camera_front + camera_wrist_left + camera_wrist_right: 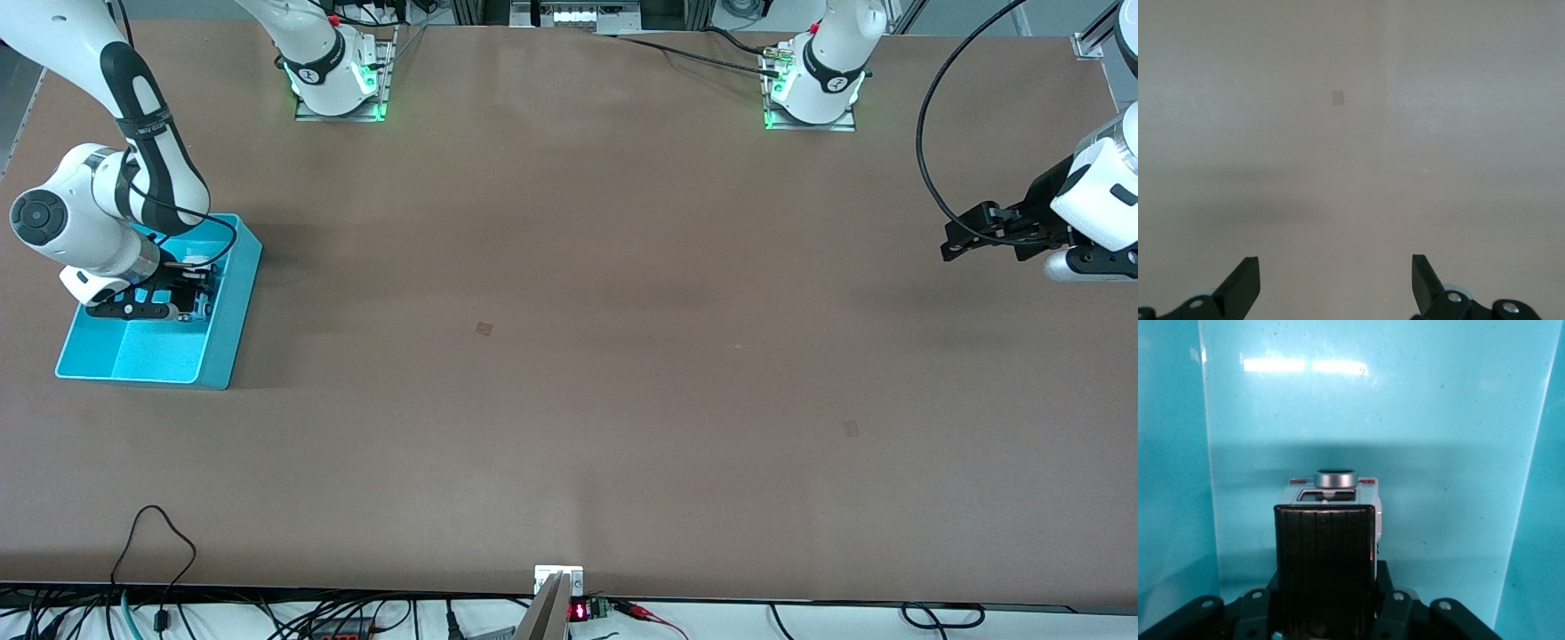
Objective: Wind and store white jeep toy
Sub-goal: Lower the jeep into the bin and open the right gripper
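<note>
Front view first, starting at the right arm's end of the desk (569,356): I see the teal bin (213,342) sitting there, and my right end effector (191,284) is down inside it, over the part of the bin that lies farther from the front camera. Only a sliver of something white shows between the black parts from up here. In the right wrist view I get the detail: the white jeep toy (1331,520) is gripped between the fingers (1325,567), with its black ribbed roof panel facing the camera and a silver round piece at its other end. So this end effector is clenched on the jeep, which hangs just above the bin's floor (1418,420), teal walls on either side. I cannot tell whether its wheels touch that floor.

Moving across, the middle of the desk carries only a small dark patch (484,328).

At the left arm's end, my left end effector (956,240) waits in the air over the desk. The left wrist view shows its fingertips (1245,280) spread wide apart, released, holding nothing, with the brown surface and that small patch (1338,98) below.
</note>
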You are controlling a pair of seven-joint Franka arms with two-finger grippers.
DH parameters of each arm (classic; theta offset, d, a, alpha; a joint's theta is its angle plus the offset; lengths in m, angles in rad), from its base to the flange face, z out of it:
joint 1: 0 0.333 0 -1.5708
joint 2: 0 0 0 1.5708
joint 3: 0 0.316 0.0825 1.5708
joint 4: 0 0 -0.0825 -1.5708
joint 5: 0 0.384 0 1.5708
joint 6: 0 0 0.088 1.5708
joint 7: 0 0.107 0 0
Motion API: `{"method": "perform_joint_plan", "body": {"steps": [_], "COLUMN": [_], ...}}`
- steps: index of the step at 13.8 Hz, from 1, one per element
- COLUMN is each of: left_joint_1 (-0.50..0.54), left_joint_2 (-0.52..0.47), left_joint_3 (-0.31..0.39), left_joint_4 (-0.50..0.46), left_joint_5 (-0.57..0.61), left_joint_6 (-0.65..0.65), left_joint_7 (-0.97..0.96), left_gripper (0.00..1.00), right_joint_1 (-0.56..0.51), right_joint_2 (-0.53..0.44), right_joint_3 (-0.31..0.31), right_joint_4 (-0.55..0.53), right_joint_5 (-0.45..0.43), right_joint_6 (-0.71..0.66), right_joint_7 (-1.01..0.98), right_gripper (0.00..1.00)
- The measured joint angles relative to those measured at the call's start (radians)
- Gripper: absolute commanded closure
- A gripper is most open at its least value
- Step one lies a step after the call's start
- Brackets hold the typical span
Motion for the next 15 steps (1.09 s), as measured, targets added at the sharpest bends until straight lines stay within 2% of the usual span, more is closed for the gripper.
{"method": "perform_joint_plan", "body": {"steps": [3,4,7,8,9,13,15], "left_joint_1": [0.003,0.003,0.003,0.003,0.003,0.003,0.003], "left_joint_2": [-0.001,-0.001,-0.003,-0.004,-0.004,-0.005,-0.005], "left_joint_3": [0.001,0.001,0.001,0.001,0.001,0.001,0.001], "left_joint_4": [0.0,0.0,0.0,0.0,0.0,0.0,0.0], "left_joint_5": [0.0,0.0,0.0,0.0,0.0,0.0,0.0], "left_joint_6": [0.0,0.0,0.0,0.0,0.0,0.0,0.0], "left_joint_7": [0.0,0.0,0.0,0.0,0.0,0.0,0.0], "left_gripper": [0.0,0.0,0.0,0.0,0.0,0.0,0.0], "right_joint_1": [-0.003,-0.005,-0.012,-0.014,-0.015,-0.014,-0.012], "right_joint_2": [0.004,0.008,0.013,0.013,0.013,-0.018,-0.096], "right_joint_3": [0.0,0.0,0.0,0.0,0.0,0.005,0.025], "right_joint_4": [0.0,0.0,0.0,0.0,0.0,0.022,0.08], "right_joint_5": [0.0,0.0,0.0,0.0,0.0,0.0,0.0], "right_joint_6": [0.002,0.008,0.016,0.017,0.019,0.006,-0.13], "right_joint_7": [0.0,0.0,-0.001,-0.001,-0.002,-0.002,-0.002], "right_gripper": [0.46,0.36,0.17,0.05,0.0,0.0,0.0]}}
